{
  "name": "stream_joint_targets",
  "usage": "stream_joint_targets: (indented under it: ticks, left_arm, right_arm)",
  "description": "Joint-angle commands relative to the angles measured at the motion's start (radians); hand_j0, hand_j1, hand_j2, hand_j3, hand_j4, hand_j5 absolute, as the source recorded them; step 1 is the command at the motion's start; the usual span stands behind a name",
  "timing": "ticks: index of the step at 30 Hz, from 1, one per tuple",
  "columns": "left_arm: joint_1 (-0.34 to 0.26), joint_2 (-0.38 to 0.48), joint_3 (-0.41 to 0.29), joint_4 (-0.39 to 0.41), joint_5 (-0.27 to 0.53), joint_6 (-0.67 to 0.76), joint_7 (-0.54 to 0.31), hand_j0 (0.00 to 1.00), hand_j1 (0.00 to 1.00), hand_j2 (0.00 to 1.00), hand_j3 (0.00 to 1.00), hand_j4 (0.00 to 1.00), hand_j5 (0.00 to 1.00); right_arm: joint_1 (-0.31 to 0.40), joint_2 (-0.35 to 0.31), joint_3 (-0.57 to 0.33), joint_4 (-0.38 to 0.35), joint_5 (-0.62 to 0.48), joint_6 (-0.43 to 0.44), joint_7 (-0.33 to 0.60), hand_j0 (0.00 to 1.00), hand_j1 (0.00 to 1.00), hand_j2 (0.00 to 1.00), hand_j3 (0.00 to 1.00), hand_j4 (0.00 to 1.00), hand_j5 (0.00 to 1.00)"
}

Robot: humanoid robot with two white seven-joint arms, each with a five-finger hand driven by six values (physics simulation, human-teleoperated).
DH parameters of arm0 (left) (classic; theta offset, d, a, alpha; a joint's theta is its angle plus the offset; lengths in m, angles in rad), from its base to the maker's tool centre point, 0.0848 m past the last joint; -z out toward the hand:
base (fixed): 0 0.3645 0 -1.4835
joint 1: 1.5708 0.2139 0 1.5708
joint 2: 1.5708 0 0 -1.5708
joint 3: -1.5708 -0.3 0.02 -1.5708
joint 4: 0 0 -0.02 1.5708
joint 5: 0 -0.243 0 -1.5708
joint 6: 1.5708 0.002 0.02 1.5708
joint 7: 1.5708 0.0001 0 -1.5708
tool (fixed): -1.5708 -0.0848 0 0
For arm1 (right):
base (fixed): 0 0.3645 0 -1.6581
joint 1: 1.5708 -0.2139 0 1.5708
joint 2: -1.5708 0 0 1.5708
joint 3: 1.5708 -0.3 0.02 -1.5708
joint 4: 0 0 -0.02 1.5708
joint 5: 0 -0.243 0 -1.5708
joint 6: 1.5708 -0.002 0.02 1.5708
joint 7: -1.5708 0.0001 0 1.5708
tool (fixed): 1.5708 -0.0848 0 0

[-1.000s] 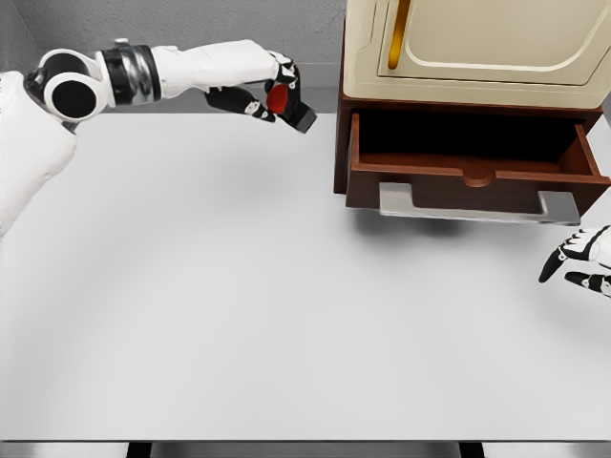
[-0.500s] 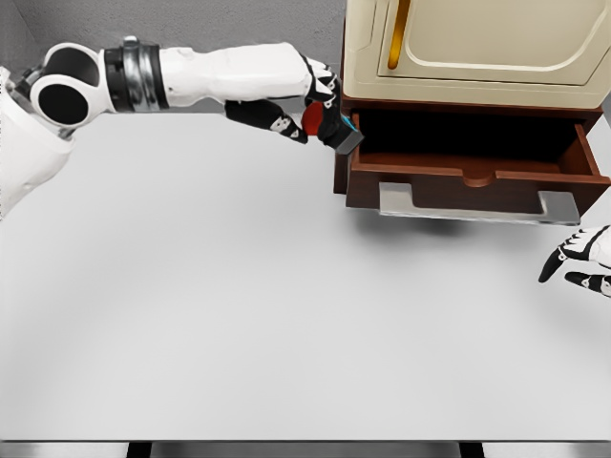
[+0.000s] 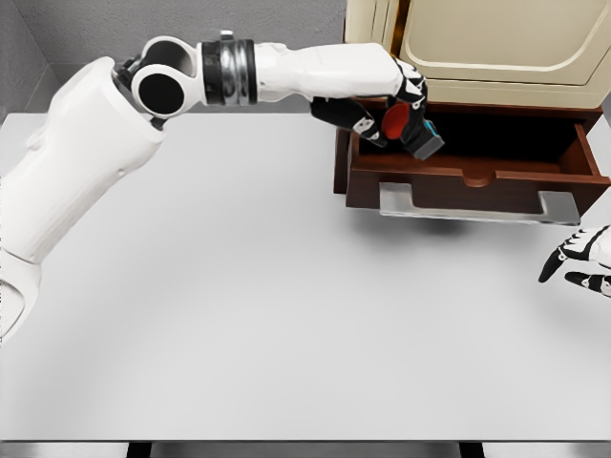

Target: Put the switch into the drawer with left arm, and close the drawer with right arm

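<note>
Nearest the camera, the bare table (image 3: pixel 286 315) spreads out in front of the drawer (image 3: pixel 473 157). At the picture's right edge, below and to the right of the drawer front, the right hand (image 3: pixel 580 258) hovers over the table with its fingers loosely spread, holding nothing.

Further back stands the drawer, pulled open from the brown base under a cream cabinet (image 3: pixel 477 48), with a grey handle (image 3: pixel 477 203) on its front. The left arm reaches across from the left, and the left hand (image 3: pixel 396 110) is over the drawer's left part, just past its left wall. Its fingers are pinched around the switch (image 3: pixel 410 126), a red and grey block with a blue edge, which hangs tilted above the drawer's dark inside. Whether it touches the drawer floor cannot be told, though it looks raised.

So the carry seems nearly done. What is left: lower and let go of the switch, draw the left arm clear, then push the drawer shut with the right hand.
</note>
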State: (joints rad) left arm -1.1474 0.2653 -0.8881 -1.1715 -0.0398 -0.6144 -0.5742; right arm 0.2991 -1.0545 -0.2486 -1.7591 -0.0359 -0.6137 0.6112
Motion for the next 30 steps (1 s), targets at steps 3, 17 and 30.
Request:
stream_joint_targets:
  ticks: [3, 17, 30]
  left_arm:
    - [0.000, -0.031, 0.006, 0.087, 0.006, 0.004, 0.005, 0.34, 0.34, 0.34, 0.34, 0.34, 0.34]
    - [0.002, -0.037, 0.020, 0.082, 0.018, 0.004, 0.011, 0.91, 0.91, 0.91, 0.91, 0.91, 0.91]
    - [0.008, 0.176, -0.002, -0.352, 0.163, 0.004, 0.014, 1.00, 1.00, 1.00, 1.00, 1.00, 1.00]
  right_arm:
    - [0.000, -0.001, 0.000, 0.000, -0.007, 0.003, 0.000, 0.51, 0.51, 0.51, 0.51, 0.51, 0.51]
    - [0.000, -0.001, 0.000, 0.000, -0.007, 0.003, 0.000, 0.49, 0.49, 0.49, 0.49, 0.49, 0.49]
    - [-0.003, -0.002, 0.000, 0.000, -0.007, 0.003, 0.000, 0.49, 0.49, 0.49, 0.49, 0.49, 0.49]
